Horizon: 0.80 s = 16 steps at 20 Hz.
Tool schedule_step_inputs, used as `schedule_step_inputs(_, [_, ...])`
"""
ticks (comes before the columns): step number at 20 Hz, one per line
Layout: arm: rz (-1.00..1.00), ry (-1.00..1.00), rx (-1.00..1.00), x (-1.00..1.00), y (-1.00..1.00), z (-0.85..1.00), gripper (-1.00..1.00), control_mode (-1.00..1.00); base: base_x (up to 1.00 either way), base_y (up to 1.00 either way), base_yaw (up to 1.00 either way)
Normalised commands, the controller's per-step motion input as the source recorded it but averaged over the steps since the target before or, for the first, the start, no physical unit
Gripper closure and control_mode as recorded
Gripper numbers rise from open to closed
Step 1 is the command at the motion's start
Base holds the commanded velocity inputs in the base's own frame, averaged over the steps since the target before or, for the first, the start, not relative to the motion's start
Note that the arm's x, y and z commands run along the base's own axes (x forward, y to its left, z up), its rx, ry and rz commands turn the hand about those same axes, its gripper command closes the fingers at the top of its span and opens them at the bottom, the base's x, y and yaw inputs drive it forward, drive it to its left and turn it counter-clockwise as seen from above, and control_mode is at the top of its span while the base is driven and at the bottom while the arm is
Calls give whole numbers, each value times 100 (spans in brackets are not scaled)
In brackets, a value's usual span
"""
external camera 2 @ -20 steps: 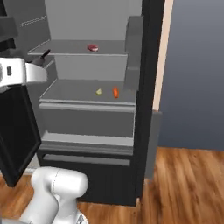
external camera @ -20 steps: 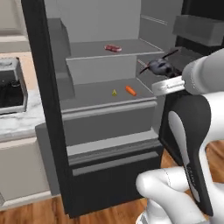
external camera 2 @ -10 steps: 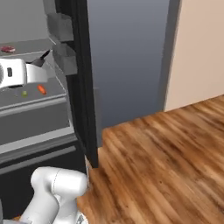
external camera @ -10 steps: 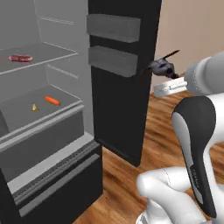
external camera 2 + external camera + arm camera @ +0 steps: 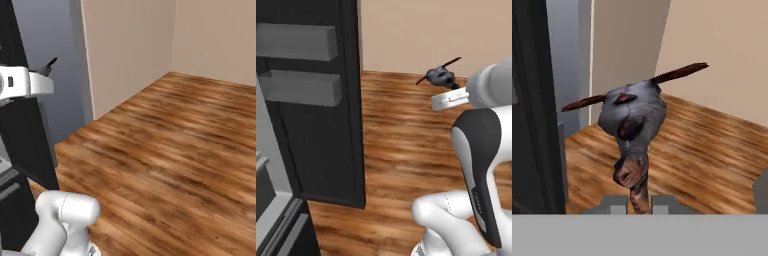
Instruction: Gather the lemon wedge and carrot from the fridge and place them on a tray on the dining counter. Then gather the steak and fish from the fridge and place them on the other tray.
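My gripper (image 5: 639, 201) is shut on the fish (image 5: 633, 125), a dark grey lump with thin reddish-brown fins, pinched by its lower end between the two fingertips. In the left base view the fish (image 5: 439, 75) hangs in the air beyond my gripper (image 5: 446, 84), over the wood floor to the right of the fridge. The fridge's open black door (image 5: 311, 100) with two grey door bins stands at the left. In the right base view a fin of the fish (image 5: 49, 64) pokes out past my wrist. The steak, carrot, lemon wedge, trays and dining counter are out of view.
Brown wood floor (image 5: 175, 150) spreads ahead and to the right. Beige walls (image 5: 215, 35) meet in a corner at the back. A grey panel (image 5: 50, 30) stands beside the fridge door (image 5: 17, 45). The fridge's lower drawer edge (image 5: 276, 220) shows at the bottom left.
Both base views have swung right, away from the fridge's shelves, so the camera has turned with the base. The fish stays pinched in my gripper throughout.
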Motion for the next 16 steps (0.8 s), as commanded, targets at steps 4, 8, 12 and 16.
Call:
schedule_step_inputs(4, [0,0,0,0,0,0,100,100,1,-16,-78])
schedule_step_inputs(8, [0,0,0,0,0,0,100,100,21,-46,-70])
schedule_step_inputs(12, [0,0,0,0,0,0,100,100,84,-60,-41])
schedule_step_inputs(16, [0,0,0,0,0,0,100,100,100,-3,-18])
